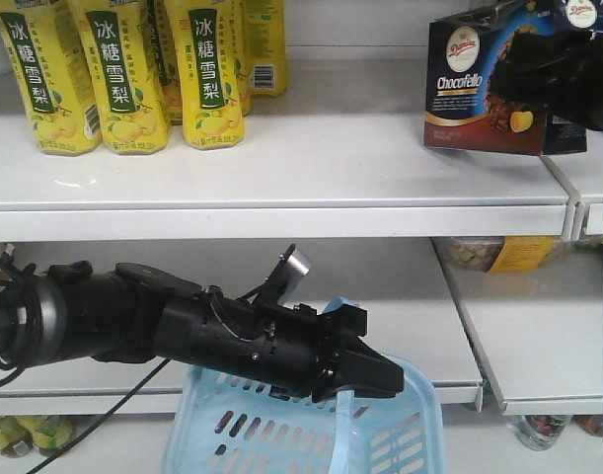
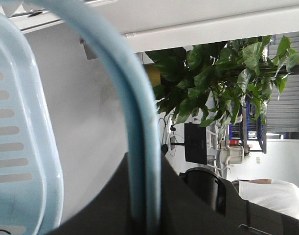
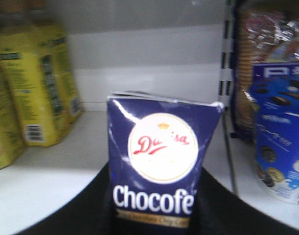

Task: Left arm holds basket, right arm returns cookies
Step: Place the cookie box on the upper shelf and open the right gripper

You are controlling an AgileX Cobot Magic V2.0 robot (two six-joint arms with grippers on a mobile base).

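Two arms at white shelf (image 1: 281, 168). Right gripper (image 1: 563, 74) clamps cookies (image 1: 479, 94) over shelf's right end, box tilted, right of yellow bottles (image 1: 123, 69). Left gripper (image 1: 365, 370), below shelf, closed around handle (image 2: 134, 147) of basket (image 1: 281, 434). Risk: tilted box topples on release (base seemingly not flat); may bump blue tub (image 3: 281, 142) alongside.

The right arm (image 1: 577, 74) runs off the front view's edge and covers part of the cookie box (image 1: 479, 94). The basket (image 1: 281, 434) is cut off below. The wrist view's yellow bottles (image 3: 36, 93) are blurred.
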